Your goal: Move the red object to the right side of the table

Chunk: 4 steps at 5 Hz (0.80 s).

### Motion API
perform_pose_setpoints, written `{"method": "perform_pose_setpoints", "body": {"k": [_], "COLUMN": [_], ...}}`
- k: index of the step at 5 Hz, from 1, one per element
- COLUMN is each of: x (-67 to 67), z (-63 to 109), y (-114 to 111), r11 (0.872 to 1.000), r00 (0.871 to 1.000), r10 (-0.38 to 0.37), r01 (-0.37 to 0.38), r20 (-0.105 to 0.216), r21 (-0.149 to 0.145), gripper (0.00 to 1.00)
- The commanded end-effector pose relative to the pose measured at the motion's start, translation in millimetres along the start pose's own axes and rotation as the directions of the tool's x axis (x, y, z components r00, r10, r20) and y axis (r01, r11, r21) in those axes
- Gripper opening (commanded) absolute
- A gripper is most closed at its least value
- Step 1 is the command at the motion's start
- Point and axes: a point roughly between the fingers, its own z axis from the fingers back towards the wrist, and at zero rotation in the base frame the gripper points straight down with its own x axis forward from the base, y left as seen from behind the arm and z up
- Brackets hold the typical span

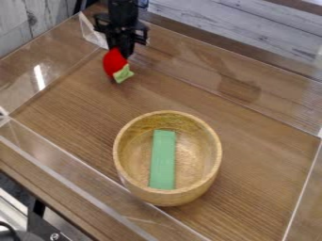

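The red object (pixel 113 64), a small red toy fruit with a light green leafy end, sits at the far left of the brown wood-grain table (pixel 246 99). My black gripper (pixel 120 53) points straight down at it. Its fingers are drawn in narrow against the fruit's top, and they hide the fruit's upper part. The fruit is low, at or just above the tabletop.
A round light wooden bowl (pixel 127 139) stands near the front centre and holds a flat green rectangular block (pixel 165 158). Low clear acrylic walls (pixel 51 155) edge the tabletop. Bare wood stretches to the right of the bowl and the fruit.
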Motion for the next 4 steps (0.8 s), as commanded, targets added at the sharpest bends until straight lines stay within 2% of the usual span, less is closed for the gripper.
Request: {"method": "perform_pose_setpoints", "body": {"k": [1,2,4], "x": [0.7,-4.7,-16.9], "z": [58.9,80.0,97.3], "y": [-18.8,-53.5,-140.0], "r11": [0.999,0.998,0.992], "r00": [0.993,0.989,0.985], "r10": [-0.013,-0.058,-0.115], "r01": [0.009,0.056,0.120], "r20": [0.117,0.133,0.126], "r21": [0.036,0.015,-0.031], "gripper": [0.00,0.00,0.00]}}
